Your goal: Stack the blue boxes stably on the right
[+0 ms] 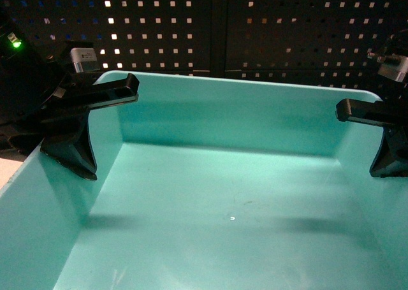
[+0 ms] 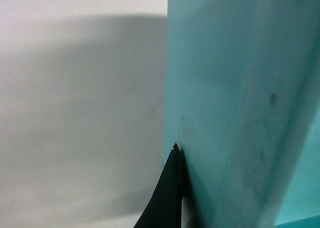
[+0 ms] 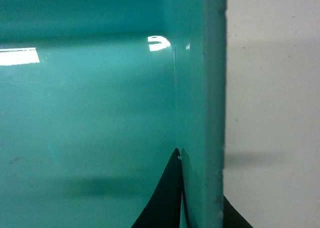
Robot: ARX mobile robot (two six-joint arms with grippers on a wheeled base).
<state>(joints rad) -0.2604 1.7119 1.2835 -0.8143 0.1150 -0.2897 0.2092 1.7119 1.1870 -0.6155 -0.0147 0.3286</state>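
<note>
**Both my jaws are pinching the rim of the turquoise bin**

I am finding no brand, label or readable writing on anything in sight.

In the head view the turquoise bin (image 1: 223, 194) is filling the lower frame, open top toward the camera, with a dark pegboard wall (image 1: 255, 29) running across the top. My left gripper (image 1: 89, 134) is sitting at the left edge of the frame on the bin's left wall, and my right gripper (image 1: 382, 140) is sitting at the right edge on the right wall. A small green light (image 1: 15, 44) is glowing at the upper left.

The wrist views are showing the pale bench (image 2: 75, 112). The left wrist view is looking down the bin's outer wall (image 2: 225, 112), with one dark finger (image 2: 167, 198) lying against it at the bottom centre. The right wrist view is showing the glossy inside of the bin (image 3: 90, 112) and its rim (image 3: 215, 87), with the bench (image 3: 275, 112) to the right.

My left jaws are closing on the left wall, one finger inside, one outside. My right jaws are clamping the right rim, nearly pressed together with only the wall between them.
</note>
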